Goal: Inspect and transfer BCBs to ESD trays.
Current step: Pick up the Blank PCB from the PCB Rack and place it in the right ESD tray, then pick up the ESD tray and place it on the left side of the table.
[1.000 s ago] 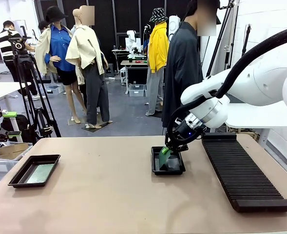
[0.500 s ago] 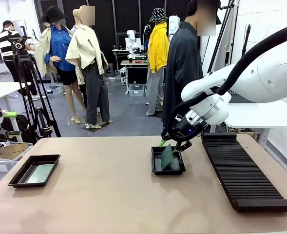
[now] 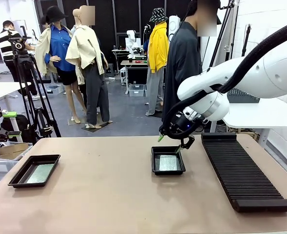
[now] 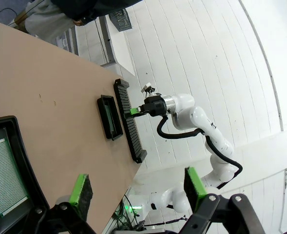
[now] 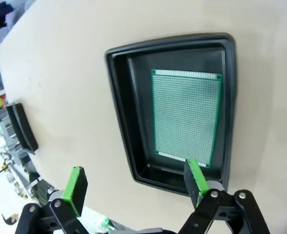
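Placement step, judged complete. The right tool [image 3: 171, 142] hangs just above the centre tray [image 3: 168, 161], at its 12 o'clock edge, its fingers [image 5: 195, 177] spread wide and holding nothing; a green board [image 5: 186, 113] lies flat on the floor of this tray [image 5: 119, 112]. The left tool [image 4: 136, 187] is likewise wide open and empty, above the second tray [image 3: 33, 170] at the worktop's 9 o'clock side, which also holds a board [image 3: 41, 173]. The next move probably calls for staying about here, with no further board left to reach for. The worktop [image 3: 109, 200] is plain tan and matt; a long ribbed black rack [image 3: 243, 170] lies at 3 o'clock. Mannequins stand at 12 o'clock, in a workshop with white walls.
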### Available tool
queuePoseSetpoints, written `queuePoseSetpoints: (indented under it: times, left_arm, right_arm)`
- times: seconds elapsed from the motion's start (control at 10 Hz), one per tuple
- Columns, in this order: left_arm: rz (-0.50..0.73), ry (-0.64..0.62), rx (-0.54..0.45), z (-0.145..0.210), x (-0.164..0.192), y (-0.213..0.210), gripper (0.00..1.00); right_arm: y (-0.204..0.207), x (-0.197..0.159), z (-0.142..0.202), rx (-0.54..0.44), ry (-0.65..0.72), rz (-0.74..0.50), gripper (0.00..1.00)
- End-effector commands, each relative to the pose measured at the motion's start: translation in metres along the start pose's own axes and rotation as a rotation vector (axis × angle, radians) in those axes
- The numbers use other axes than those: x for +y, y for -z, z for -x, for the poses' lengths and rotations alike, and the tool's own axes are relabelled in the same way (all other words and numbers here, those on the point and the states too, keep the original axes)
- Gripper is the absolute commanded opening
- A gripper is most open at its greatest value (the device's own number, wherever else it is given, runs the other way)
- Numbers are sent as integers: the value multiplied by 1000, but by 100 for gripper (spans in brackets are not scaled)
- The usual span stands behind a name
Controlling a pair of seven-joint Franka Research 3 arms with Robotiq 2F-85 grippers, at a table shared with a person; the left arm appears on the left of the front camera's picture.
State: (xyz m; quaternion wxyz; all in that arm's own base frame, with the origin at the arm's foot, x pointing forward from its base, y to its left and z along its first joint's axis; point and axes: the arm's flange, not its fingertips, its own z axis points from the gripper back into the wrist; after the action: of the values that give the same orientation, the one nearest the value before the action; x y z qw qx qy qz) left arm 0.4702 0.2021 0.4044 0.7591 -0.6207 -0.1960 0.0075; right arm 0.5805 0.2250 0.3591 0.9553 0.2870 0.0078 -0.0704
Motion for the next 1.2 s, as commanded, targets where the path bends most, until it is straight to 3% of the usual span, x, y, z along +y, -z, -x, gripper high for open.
queuePoseSetpoints:
  times: [0.0, 0.2, 0.3, 0.4, 1.1]
  left_arm:
    - [-3, 3, -5, 0, -2, -1, 100]
    - [-3, 3, -5, 0, -2, -1, 100]
    - [-3, 3, -5, 0, -2, -1, 100]
    - [-3, 3, -5, 0, -2, -1, 100]
    - [-3, 3, -5, 0, -2, -1, 100]
  right_arm:
    - [-3, 10, 1, 1, 53, 84, 100]
    - [-5, 18, 3, 7, 61, 115, 100]
    - [-3, 18, 5, 76, 3, 113, 100]
    - [-2, 8, 4, -4, 45, 83, 100]
    - [-2, 8, 4, -4, 45, 83, 100]
